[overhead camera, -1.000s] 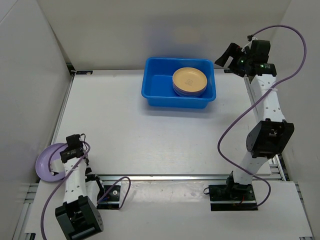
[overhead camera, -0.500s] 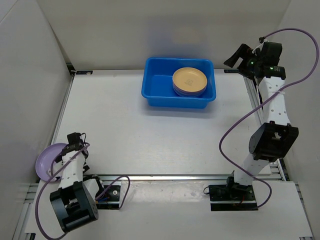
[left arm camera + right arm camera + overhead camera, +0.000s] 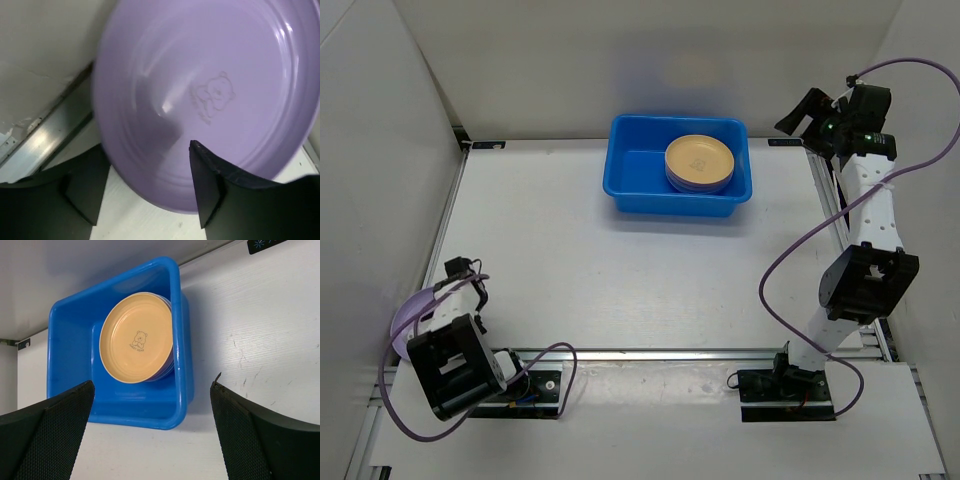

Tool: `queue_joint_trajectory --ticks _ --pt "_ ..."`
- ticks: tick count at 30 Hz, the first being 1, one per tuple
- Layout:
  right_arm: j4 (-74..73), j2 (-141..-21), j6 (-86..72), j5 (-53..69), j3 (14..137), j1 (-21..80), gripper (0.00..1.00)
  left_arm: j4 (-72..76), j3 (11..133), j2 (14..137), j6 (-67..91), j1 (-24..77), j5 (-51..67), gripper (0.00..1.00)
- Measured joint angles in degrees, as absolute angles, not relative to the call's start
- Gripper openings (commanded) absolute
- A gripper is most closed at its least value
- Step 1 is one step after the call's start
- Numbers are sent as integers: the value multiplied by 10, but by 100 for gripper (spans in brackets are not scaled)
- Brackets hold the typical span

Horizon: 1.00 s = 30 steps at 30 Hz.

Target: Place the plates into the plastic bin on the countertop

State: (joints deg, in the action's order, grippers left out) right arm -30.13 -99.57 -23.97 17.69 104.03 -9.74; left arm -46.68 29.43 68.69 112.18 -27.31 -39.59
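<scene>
We noted the left gripper [image 3: 146,146] open, jaws flanking the near rim of the lilac plate [image 3: 210,75], lower left of the overhead view. The right gripper [image 3: 153,381] hung wide open, empty. The stacked plates [image 3: 136,337] sat in the plastic bin [image 3: 70,340], upper centre.

Left arm folded low at my near-left corner, right arm reaching tall along the right side.

My white-and-black left arm [image 3: 445,355] sits doubled back over its base, its wrist aimed down at the lilac plate. The black left gripper [image 3: 147,192] has its fingers [image 3: 210,197] parted. My right arm [image 3: 868,215] stands extended toward the far right corner, bent at the elbow midway. The black right gripper [image 3: 152,435] is held high and angled down, with its mesh-faced fingers [image 3: 50,435] spread wide.
</scene>
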Motion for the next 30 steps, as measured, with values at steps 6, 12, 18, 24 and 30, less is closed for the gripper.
queue_joint_trajectory --ticks 6,12,18,24,30 --pt "-302 -996 -243 173 1040 -106 99 -460 282 693 1122 -274 -409 57" --pt "-300 -995 -253 177 1037 -127 99 -450 268 693 1122 -274 -418 41" --pt "-301 -992 -260 182 1032 -135 99 -445 259 693 1122 -273 -426 10" --pt "-301 -981 -266 187 1032 -135 99 -415 258 691 1098 -280 -428 10" --pt "-289 -974 -277 206 1019 -135 99 -320 286 708 962 -243 -335 10"
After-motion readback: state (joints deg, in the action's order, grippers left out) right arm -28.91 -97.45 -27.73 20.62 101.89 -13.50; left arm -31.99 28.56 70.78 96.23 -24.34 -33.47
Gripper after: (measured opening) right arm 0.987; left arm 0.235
